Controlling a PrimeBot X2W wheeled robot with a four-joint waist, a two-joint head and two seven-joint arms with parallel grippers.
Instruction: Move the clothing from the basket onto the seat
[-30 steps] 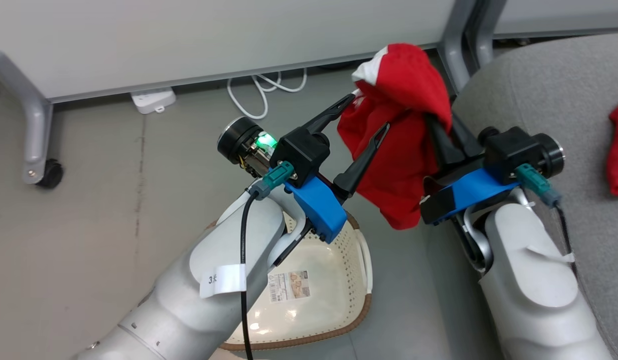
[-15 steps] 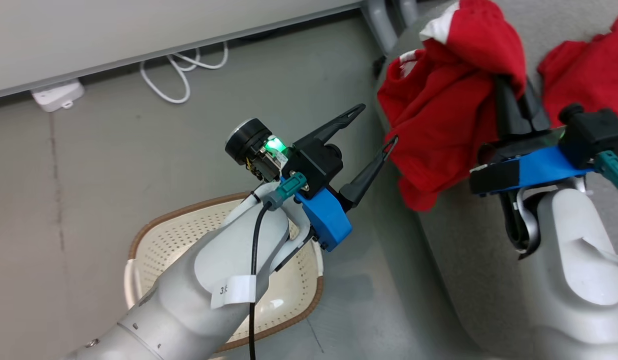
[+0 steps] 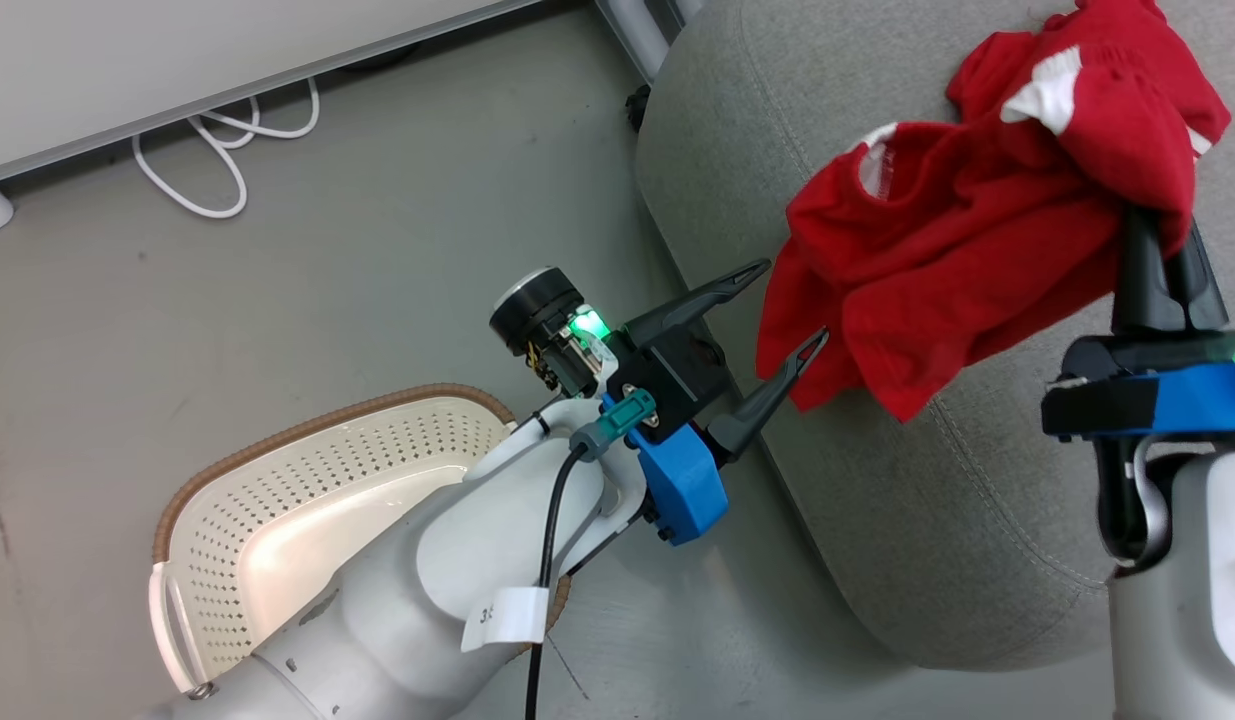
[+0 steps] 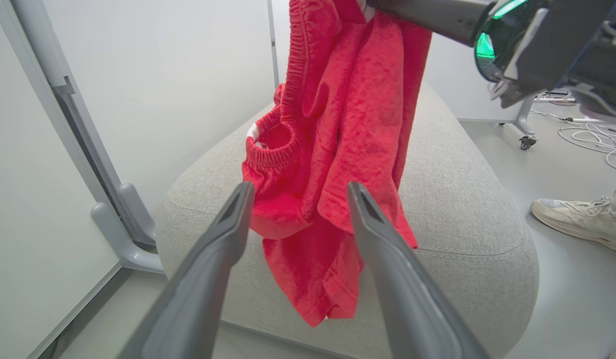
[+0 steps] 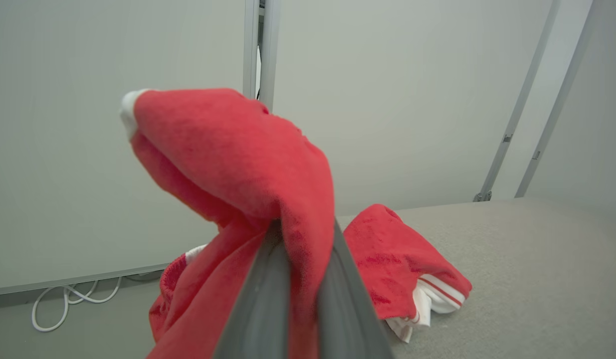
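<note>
Our right gripper (image 3: 1162,250) is shut tight on a fold of the red garment (image 3: 957,250). The cloth drapes over the closed fingers and hangs above the corner of the seat (image 3: 777,150), with its lower hem just inside the seat's edge. Our left gripper (image 3: 795,300) stands wide open and holds nothing. Its fingertips are just beside that hem, over the seat, and we cannot tell whether they touch it. A second red garment (image 5: 402,259) with white trim lies on the seat, farther in from the edge. The basket (image 3: 307,470) sits on the floor, well apart from the seat. What we see of its inside looks bare, though our left arm hides part of it. We judge the release to be the risk. If we let go this near the seat's edge, the garment should still land on the seat. But the loose hem could snag on our open left fingers.
</note>
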